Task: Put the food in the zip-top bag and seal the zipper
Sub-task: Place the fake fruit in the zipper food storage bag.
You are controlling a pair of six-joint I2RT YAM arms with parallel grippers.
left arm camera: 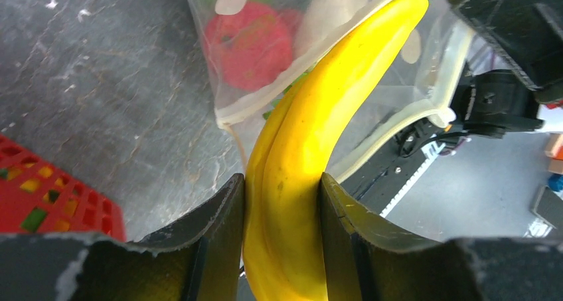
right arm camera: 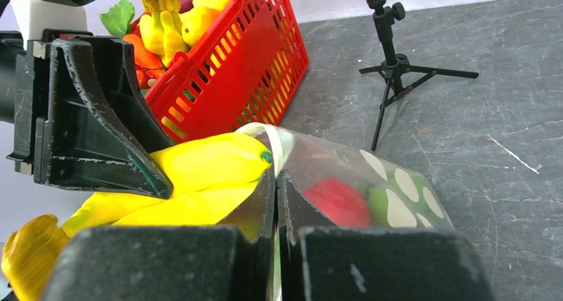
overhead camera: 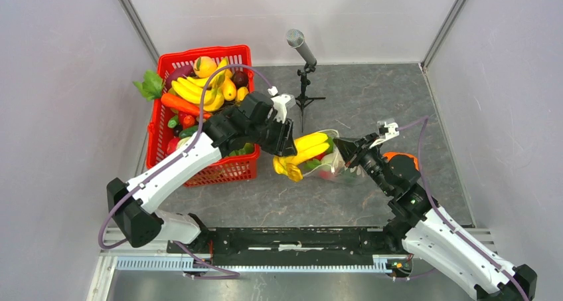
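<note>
Left hand (left arm camera: pixel 282 185) clamps bananas (left arm camera: pixel 312 128); right hand (right arm camera: pixel 276 179) seemingly pinches the zip-top bag (right arm camera: pixel 378 185).

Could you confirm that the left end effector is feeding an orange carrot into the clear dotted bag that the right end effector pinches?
Not quite: the left wrist view shows the left end effector gripping glossy yellow plastic bananas, not a carrot. They enter the clear dotted plastic bag pinched by the right end effector.
</note>
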